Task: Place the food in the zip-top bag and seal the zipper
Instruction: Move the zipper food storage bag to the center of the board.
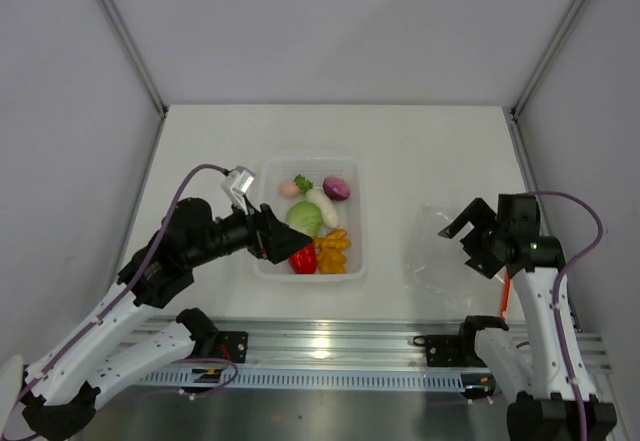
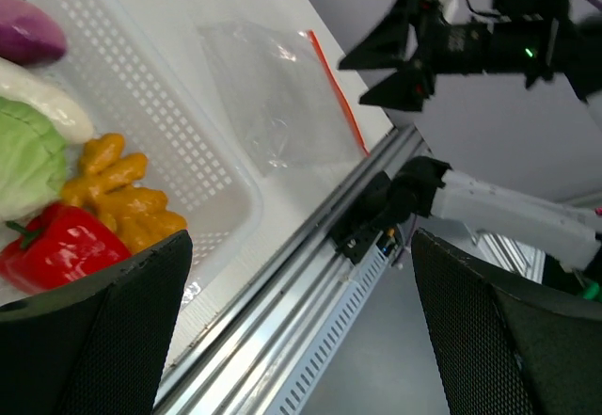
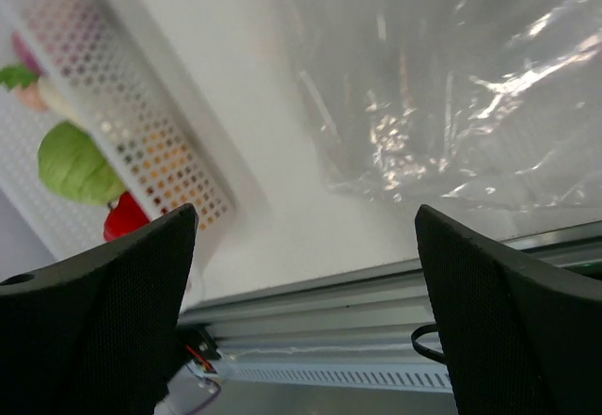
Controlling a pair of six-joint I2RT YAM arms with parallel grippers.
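Both sets of jaws stand wide and hold nothing. My left gripper (image 1: 288, 241) hangs over the near end of the tray (image 1: 310, 162), above the pepper (image 1: 303, 259) and cabbage (image 1: 305, 218). My right gripper (image 1: 463, 238) hovers over the bag (image 1: 435, 251), which lies flat and empty on the table (image 1: 420, 141), right of the tray. The food sits packed close in the tray, so on a pick I'd expect a finger to shove a neighbour or catch the perforated wall. The bag is limp and its mouth looks flat, so a poor pinch could drag it along. Its zipper (image 2: 334, 90) ends near the table's front edge by the rail (image 1: 330, 346), leaving little room there, while open table lies behind.
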